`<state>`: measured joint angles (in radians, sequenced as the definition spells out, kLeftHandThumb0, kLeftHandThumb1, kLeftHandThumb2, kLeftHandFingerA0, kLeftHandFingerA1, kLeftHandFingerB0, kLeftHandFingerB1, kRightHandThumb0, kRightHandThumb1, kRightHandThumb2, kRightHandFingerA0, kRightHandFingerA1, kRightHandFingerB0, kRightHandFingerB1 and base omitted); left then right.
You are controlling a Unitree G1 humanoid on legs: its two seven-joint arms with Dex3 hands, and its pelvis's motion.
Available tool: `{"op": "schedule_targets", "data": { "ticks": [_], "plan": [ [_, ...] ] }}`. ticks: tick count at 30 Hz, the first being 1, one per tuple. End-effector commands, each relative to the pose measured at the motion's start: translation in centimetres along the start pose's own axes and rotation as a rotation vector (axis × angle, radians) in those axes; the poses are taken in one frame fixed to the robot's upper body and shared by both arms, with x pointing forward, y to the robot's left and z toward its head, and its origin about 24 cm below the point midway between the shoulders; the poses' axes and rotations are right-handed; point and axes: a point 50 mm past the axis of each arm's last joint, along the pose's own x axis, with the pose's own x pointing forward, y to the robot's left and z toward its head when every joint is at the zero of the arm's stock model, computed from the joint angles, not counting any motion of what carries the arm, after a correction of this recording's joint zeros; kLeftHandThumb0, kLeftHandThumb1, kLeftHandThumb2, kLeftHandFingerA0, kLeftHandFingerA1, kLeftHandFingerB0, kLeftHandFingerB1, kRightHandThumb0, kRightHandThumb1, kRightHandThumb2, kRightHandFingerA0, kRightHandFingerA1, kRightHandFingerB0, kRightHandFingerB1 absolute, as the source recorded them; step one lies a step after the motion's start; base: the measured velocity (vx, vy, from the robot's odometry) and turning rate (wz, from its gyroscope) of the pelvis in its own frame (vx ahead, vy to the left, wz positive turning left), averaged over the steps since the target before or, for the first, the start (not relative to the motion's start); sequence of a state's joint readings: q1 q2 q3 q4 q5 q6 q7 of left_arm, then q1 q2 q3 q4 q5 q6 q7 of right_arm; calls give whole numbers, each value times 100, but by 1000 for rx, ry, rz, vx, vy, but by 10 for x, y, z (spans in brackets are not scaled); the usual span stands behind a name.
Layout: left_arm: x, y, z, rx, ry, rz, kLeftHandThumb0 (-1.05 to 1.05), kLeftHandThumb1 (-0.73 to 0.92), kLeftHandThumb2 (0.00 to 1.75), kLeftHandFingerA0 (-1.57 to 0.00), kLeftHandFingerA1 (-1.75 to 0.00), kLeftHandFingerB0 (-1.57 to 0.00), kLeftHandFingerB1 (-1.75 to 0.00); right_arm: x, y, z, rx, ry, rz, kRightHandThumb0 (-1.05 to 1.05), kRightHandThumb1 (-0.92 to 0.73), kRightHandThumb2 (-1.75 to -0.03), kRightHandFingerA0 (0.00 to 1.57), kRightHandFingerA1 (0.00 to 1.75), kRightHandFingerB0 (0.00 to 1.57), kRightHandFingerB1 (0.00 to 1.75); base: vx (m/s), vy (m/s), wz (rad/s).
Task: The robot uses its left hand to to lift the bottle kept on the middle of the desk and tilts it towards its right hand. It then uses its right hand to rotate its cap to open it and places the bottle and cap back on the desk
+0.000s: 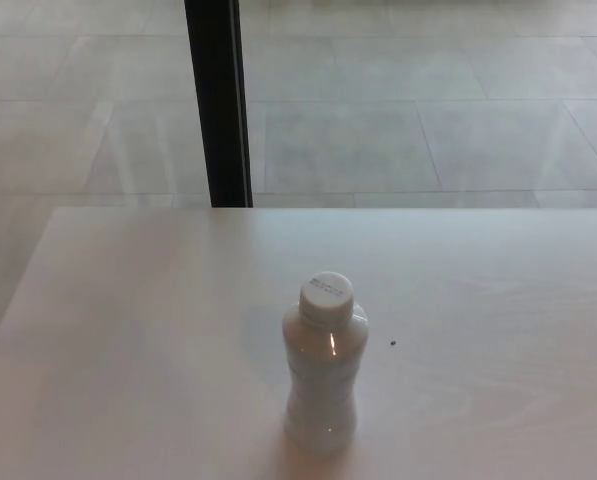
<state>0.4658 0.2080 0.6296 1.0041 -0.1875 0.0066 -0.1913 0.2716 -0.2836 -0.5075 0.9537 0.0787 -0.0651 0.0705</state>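
Note:
A white plastic bottle (323, 375) stands upright near the middle of the pale desk (138, 330), toward its near side. Its white cap (327, 297) sits on top of the neck. No part of either robot hand or arm shows in the head view.
A small dark speck (393, 343) lies on the desk just right of the bottle. Beyond the desk's far edge (328, 208) is a tiled floor, with a black vertical post (218, 100) rising at the back left.

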Motion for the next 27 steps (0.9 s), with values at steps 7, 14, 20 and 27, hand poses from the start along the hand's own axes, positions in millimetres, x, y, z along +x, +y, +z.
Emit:
{"op": "schedule_targets", "data": {
  "ticks": [7,14,20,27],
  "plan": [
    [-22,6,130,-139,-546,-202,-96,67,99,0,-3,-12,-3,-7,-51,140,309,-513,25,-69,-78,-65,16,29,12,25,0,0,0],
    [-63,-19,230,-129,-852,-333,-100,66,99,0,-1,0,0,-46,-44,222,335,-830,121,-75,-61,-97,5,45,0,39,0,0,0],
    [-129,-62,297,-126,-1097,-528,-96,57,92,0,-5,-5,-17,-81,-29,280,505,-1023,295,-81,-54,-98,25,64,20,54,0,0,0],
    [-203,-125,329,68,-1320,-715,-103,63,104,0,-19,0,-9,-130,4,315,574,-1188,409,-84,-67,-61,21,52,27,44,0,0,0]
  ]
}}
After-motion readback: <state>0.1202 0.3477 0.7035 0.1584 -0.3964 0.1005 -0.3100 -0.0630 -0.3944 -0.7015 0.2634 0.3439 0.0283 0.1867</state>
